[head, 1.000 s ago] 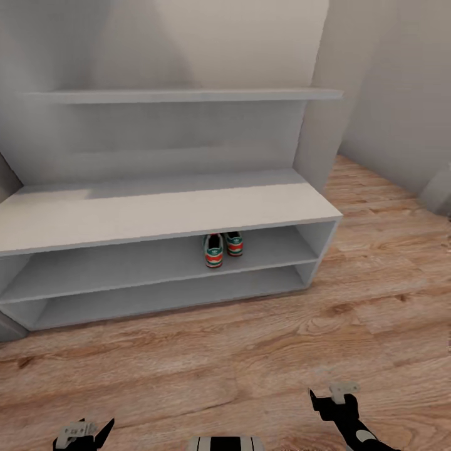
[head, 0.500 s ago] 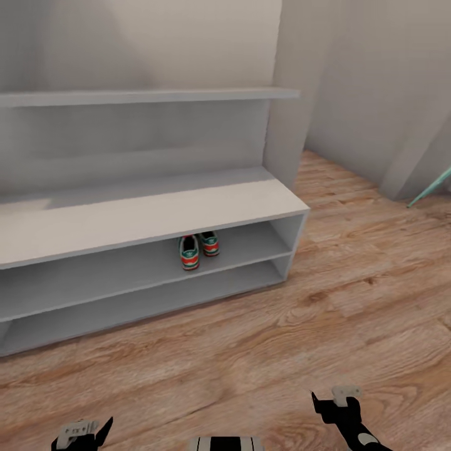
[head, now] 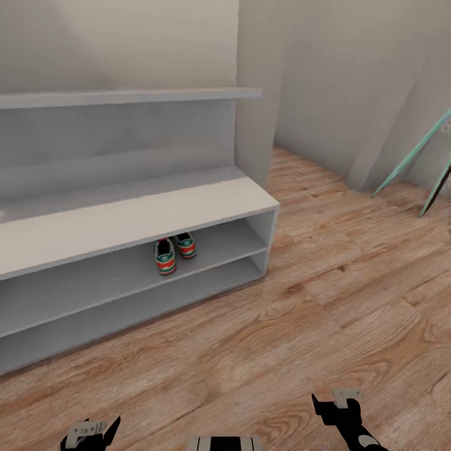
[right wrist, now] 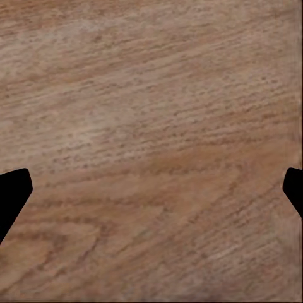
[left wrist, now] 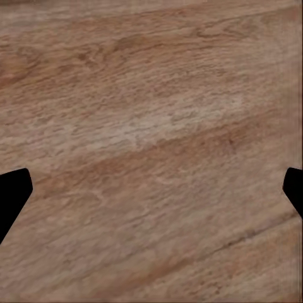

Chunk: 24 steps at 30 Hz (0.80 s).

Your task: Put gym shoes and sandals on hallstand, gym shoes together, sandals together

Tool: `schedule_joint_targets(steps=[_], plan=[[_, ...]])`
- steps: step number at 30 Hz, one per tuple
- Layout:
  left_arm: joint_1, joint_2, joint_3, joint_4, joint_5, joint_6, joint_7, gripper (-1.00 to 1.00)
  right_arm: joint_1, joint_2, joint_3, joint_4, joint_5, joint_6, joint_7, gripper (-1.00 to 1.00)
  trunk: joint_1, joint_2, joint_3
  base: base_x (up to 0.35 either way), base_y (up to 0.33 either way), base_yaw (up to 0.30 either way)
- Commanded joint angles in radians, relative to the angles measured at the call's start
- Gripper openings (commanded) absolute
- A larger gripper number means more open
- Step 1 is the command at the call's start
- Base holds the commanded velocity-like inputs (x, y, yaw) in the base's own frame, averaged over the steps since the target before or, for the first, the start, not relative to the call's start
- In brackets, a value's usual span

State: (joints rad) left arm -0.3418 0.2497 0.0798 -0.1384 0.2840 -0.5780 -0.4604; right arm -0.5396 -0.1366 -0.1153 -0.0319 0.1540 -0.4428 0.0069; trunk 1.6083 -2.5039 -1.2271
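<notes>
Both arms hang low at the bottom edge of the head view, the left gripper [head: 89,432] at the lower left and the right gripper [head: 336,401] at the lower right, well apart from each other. The right forearm runs black with a white band toward the corner. In each wrist view the two dark fingertips [left wrist: 12,189] [right wrist: 12,189] sit at opposite edges, spread wide, with nothing between them.

Pale grey walls [head: 326,75] meet in a corner — teal slanted poles [head: 410,156] lean there.
</notes>
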Motion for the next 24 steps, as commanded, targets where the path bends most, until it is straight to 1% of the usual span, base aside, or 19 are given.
schedule_joint_targets(steps=[1,4,8,9,10,11,12,13,14,15,19,20,21,22,23,24], plan=[[0.000,0.000,0.007,0.000,0.003,0.001,-0.011,1.00,-0.001,0.000,-0.009,0.001,0.009,-0.003,0.001,1.00,0.000,0.000,-0.001,0.000,0.000,-0.247],[0.000,-0.001,0.004,-0.003,0.004,0.000,-0.016,1.00,-0.001,0.000,-0.011,0.001,0.009,-0.003,0.001,1.00,0.000,0.000,-0.001,0.000,0.000,-0.246],[-0.002,-0.002,-0.003,-0.013,0.004,0.004,-0.052,1.00,0.000,0.000,-0.014,0.001,0.009,-0.004,0.001,1.00,0.000,0.000,-0.001,0.000,0.000,-0.246],[-0.010,-0.006,-0.005,-0.017,0.004,0.011,-0.080,1.00,0.000,0.000,-0.015,0.001,0.009,-0.004,0.001,1.00,0.000,0.000,-0.001,0.000,0.000,-0.246],[-0.011,-0.010,-0.005,-0.018,0.005,0.012,-0.083,1.00,0.001,0.000,-0.015,0.001,0.009,-0.004,0.001,1.00,0.000,0.000,-0.001,0.000,0.000,-0.246],[-0.013,-0.015,-0.005,-0.019,0.005,0.013,-0.086,1.00,0.001,0.000,-0.015,0.001,0.009,-0.004,0.001,1.00,0.000,0.000,-0.001,0.000,0.000,-0.246],[-0.016,-0.029,-0.006,-0.020,0.004,0.014,-0.087,1.00,0.002,0.000,-0.015,0.001,0.009,-0.004,0.001,1.00,0.000,0.000,-0.001,0.000,0.000,-0.245],[-0.018,-0.062,-0.008,-0.021,0.002,0.016,-0.081,1.00,0.002,0.001,-0.015,0.001,0.009,-0.004,0.001,1.00,0.000,0.000,-0.001,0.000,0.000,-0.245],[-0.022,-0.076,-0.008,-0.030,0.002,0.018,-0.076,1.00,0.003,0.001,-0.015,0.001,0.009,-0.004,0.001,1.00,0.000,0.000,-0.001,0.000,0.000,-0.245],[-0.031,-0.080,-0.009,-0.042,0.001,0.022,-0.074,1.00,0.004,0.001,-0.015,0.001,0.009,-0.004,0.001,1.00,0.000,0.000,-0.001,0.000,0.000,-0.245],[-0.049,-0.082,-0.011,-0.060,-0.006,0.047,-0.074,1.00,0.004,0.001,-0.015,0.001,0.009,-0.004,0.001,1.00,0.000,0.000,-0.001,0.000,0.000,-0.245],[-0.061,-0.086,-0.012,-0.073,-0.033,0.102,-0.075,1.00,0.004,0.000,-0.015,0.001,0.009,-0.004,0.001,1.00,0.000,0.000,-0.001,0.000,0.000,-0.245],[-0.061,-0.086,-0.013,-0.076,-0.053,0.122,-0.075,1.00,0.004,0.000,-0.015,0.001,0.009,-0.004,0.001,1.00,0.000,0.000,-0.001,0.000,0.000,-0.243],[-0.061,-0.086,-0.013,-0.076,-0.053,0.122,-0.075,1.00,0.004,0.000,-0.015,0.001,0.009,-0.004,0.001,1.00,0.000,0.000,-0.001,0.000,0.000,-0.243],[-0.060,-0.086,-0.014,-0.078,-0.076,0.134,-0.074,1.00,0.004,0.000,-0.015,0.001,0.009,-0.004,0.001,1.00,0.000,0.000,-0.001,0.000,0.000,-0.239],[-0.059,-0.086,-0.013,-0.078,-0.087,0.138,-0.074,1.00,0.004,0.000,-0.015,0.001,0.009,-0.004,0.001,1.00,0.000,0.000,-0.001,0.000,0.000,-0.236]])
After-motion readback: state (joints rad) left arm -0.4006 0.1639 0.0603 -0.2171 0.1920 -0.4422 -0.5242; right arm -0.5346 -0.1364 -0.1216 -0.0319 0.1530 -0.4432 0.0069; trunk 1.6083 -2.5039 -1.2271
